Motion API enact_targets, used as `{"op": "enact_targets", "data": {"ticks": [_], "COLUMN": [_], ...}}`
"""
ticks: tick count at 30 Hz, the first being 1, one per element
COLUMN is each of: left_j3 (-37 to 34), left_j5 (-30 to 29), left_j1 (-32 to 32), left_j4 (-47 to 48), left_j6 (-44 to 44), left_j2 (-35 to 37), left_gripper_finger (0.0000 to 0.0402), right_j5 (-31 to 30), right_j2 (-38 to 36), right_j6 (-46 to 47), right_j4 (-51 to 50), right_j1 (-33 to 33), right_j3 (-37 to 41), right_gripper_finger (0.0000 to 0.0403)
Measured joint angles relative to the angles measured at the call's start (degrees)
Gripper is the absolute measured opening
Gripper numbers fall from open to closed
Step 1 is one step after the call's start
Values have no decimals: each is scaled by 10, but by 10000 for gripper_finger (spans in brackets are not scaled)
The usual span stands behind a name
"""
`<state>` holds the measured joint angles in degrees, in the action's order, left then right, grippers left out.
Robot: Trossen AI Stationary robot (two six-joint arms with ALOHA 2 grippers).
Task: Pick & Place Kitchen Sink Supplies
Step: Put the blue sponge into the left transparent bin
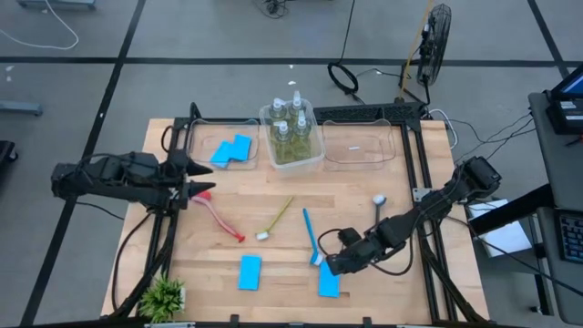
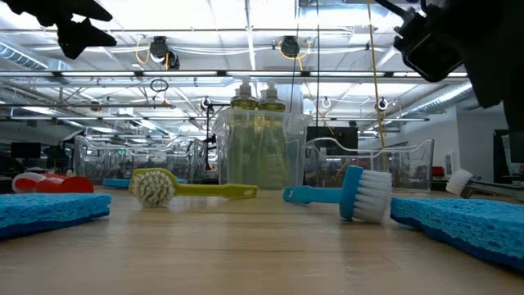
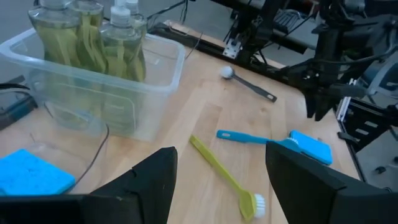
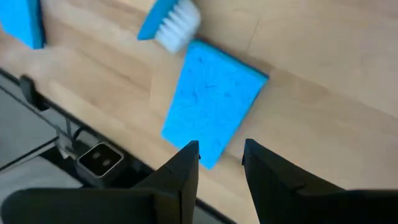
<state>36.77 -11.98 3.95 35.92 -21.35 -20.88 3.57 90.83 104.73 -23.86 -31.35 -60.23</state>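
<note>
Hovering low near the front right of the worktop (image 1: pixel 364 214), the right gripper (image 1: pixel 333 265) is sitting just above a blue sponge (image 1: pixel 328 283). Its fingers (image 4: pixel 180 171) are spread a little apart and are holding nothing. In the right wrist view the sponge (image 4: pixel 214 99) is lying flat just past the finger tips, close to the worktop's front edge. The white bristles of the blue brush (image 1: pixel 311 236) are touching the sponge's far end.

The left gripper (image 1: pixel 202 179) is waiting over the left side of the worktop, near the left bin (image 1: pixel 196 137). Its fingers (image 3: pixel 149 180) are spread wide and are empty.

A second sponge (image 1: pixel 250 271) is lying flat on the front of the worktop, left of the blue brush. Two more sponges (image 1: pixel 231 150) are sitting in the left bin. The four bottles (image 1: pixel 291 128) are standing together in the middle bin (image 1: pixel 266 123) at the back. The right bin (image 1: pixel 360 146) is sitting beside it.

A red brush (image 1: pixel 219 221) is lying just in front of the left gripper. A yellow-green brush (image 1: pixel 277 217) is lying in the middle. A grey brush (image 1: pixel 378 210) is lying off to the right. A small plant (image 1: pixel 164 296) is standing at the front left corner.
</note>
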Motion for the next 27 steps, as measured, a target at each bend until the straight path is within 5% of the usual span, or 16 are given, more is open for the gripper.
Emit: {"op": "enact_targets", "data": {"ticks": [27], "left_j3": [-39], "left_j5": [10], "left_j1": [0], "left_j4": [-2], "left_j6": [-29], "left_j2": [15], "left_gripper_finger": [246], "right_j5": [9], "right_j2": [58], "right_j6": [26], "right_j4": [66], "right_j1": [0], "right_j3": [41], "right_gripper_finger": [114]}}
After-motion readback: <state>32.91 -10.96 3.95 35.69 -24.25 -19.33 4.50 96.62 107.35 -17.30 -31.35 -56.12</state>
